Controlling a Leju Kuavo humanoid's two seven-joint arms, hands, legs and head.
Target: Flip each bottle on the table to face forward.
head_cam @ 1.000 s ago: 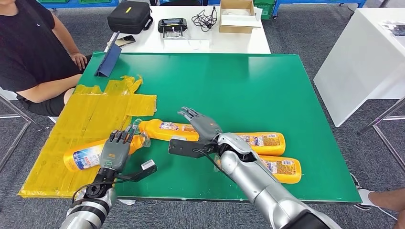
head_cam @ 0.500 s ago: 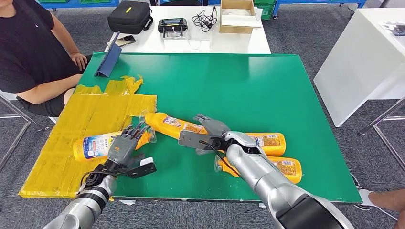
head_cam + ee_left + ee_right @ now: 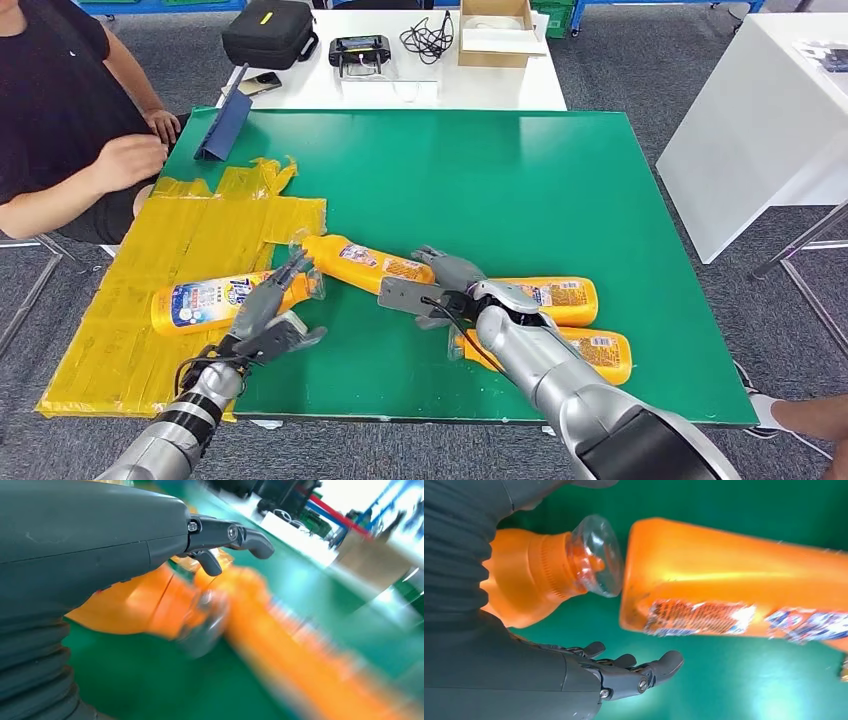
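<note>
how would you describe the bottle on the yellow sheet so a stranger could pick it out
On the green table, look to the yellow sheet covering its left near corner. The bottle lies on its side there, next to the left hand. It alone shows a mostly blue and white label; the other orange bottles lie on bare green.

Grey carpet surrounds a green table; white tables stand beyond and right of the right hand.

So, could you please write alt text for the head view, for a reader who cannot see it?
Four orange bottles lie on a green table, one on yellow sheeting. The robot's left hand reaches over that bottle's neck, while its right hand rests by the middle bottle. A seated person watches.
</note>
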